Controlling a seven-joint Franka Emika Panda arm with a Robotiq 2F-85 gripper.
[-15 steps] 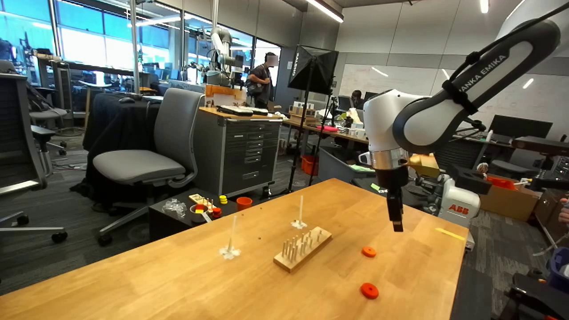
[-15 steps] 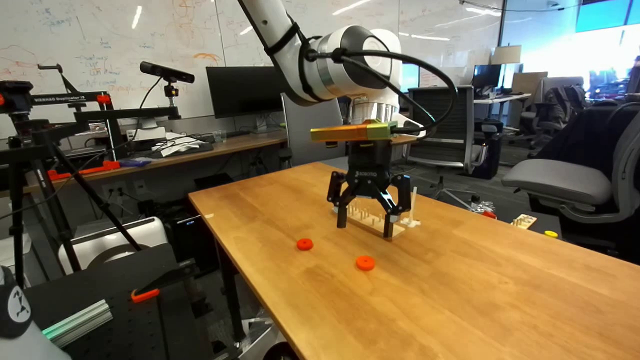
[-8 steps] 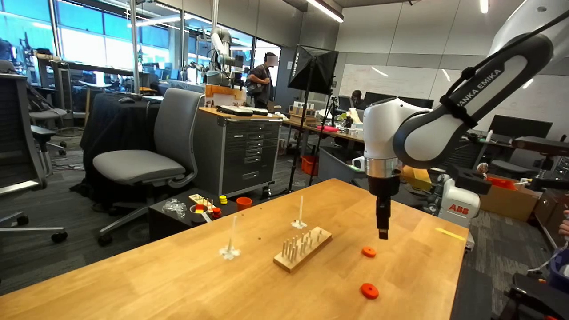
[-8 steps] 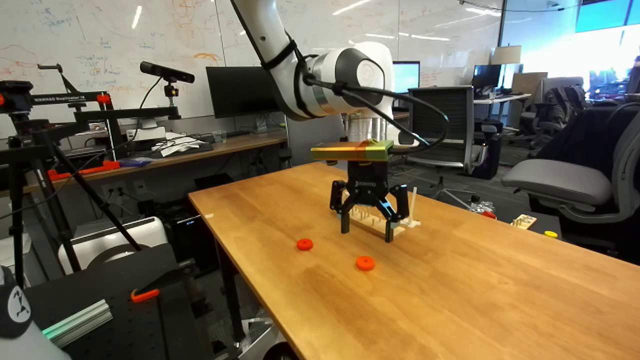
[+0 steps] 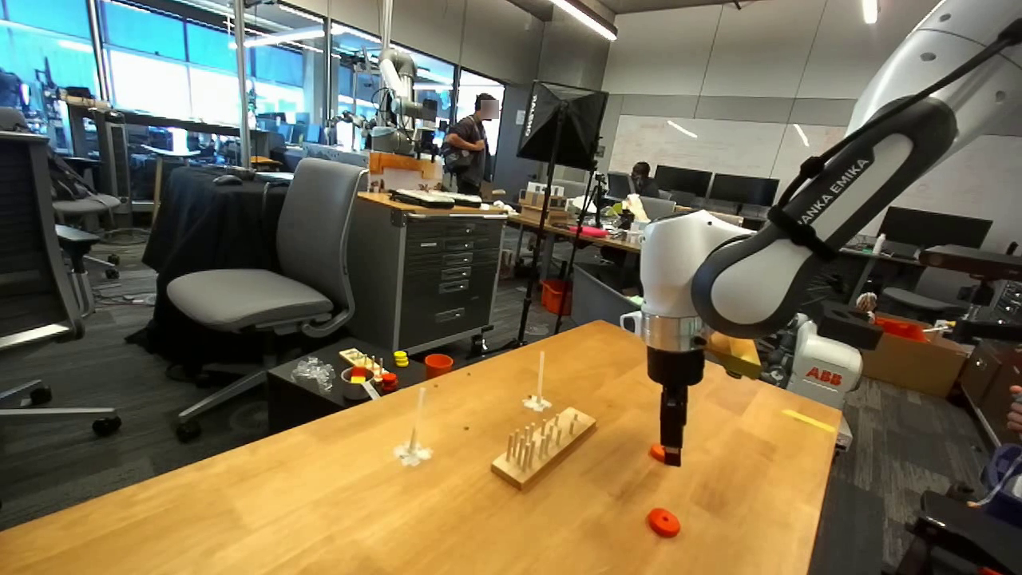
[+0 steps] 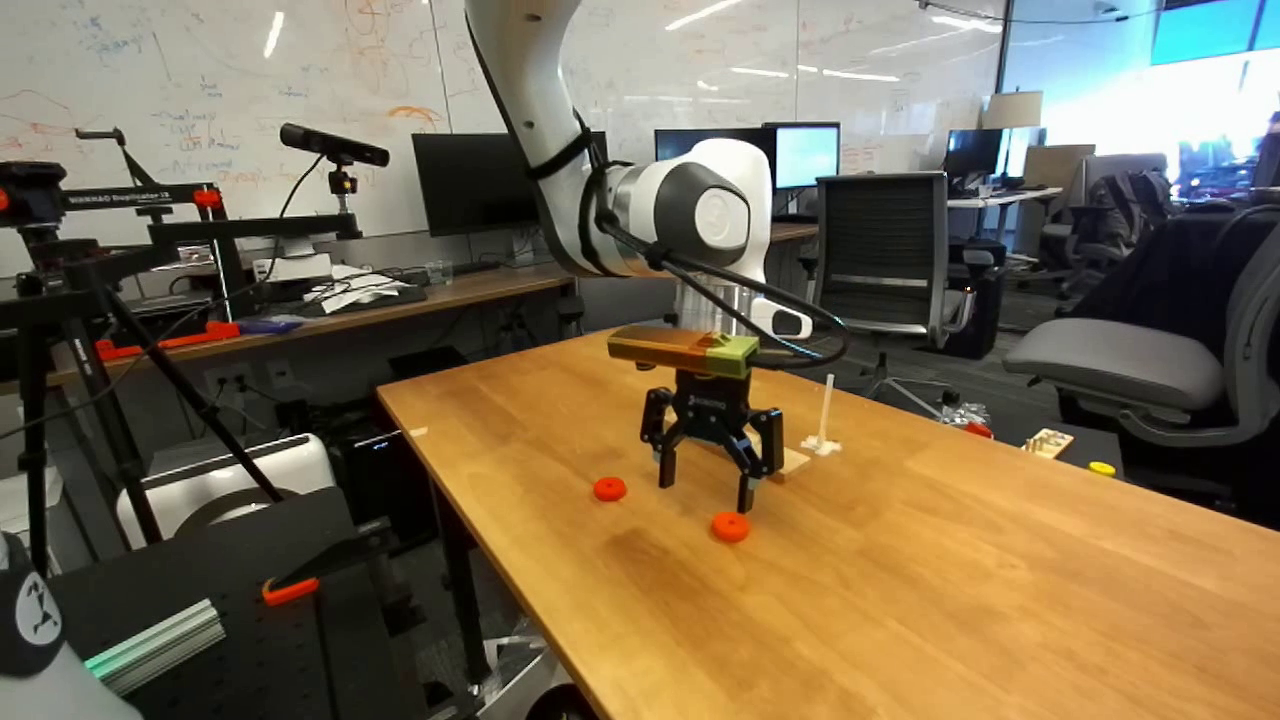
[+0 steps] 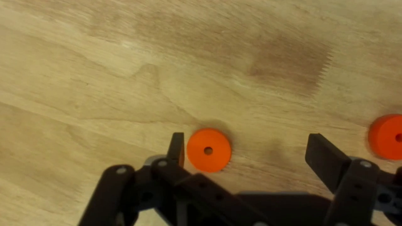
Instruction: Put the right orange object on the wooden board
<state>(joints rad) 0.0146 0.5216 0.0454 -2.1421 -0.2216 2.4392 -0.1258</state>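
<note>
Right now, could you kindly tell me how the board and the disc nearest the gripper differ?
Size: the board is far larger than the disc.
Colour: the board is pale wood, the disc orange.
Shape: the board is rectangular, the disc round.
Detail: the board bears upright pegs; the disc has a central hole.
Shared: both rest on the table.

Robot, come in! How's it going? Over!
Gripper open, holding nothing. Left orange disc on table, between fingers in wrist view. Possible snag: other orange disc, outside them.

Both exterior views overlook the tabletop point(image 6: 900, 570) from different sides; the wrist view looks closely down.
</note>
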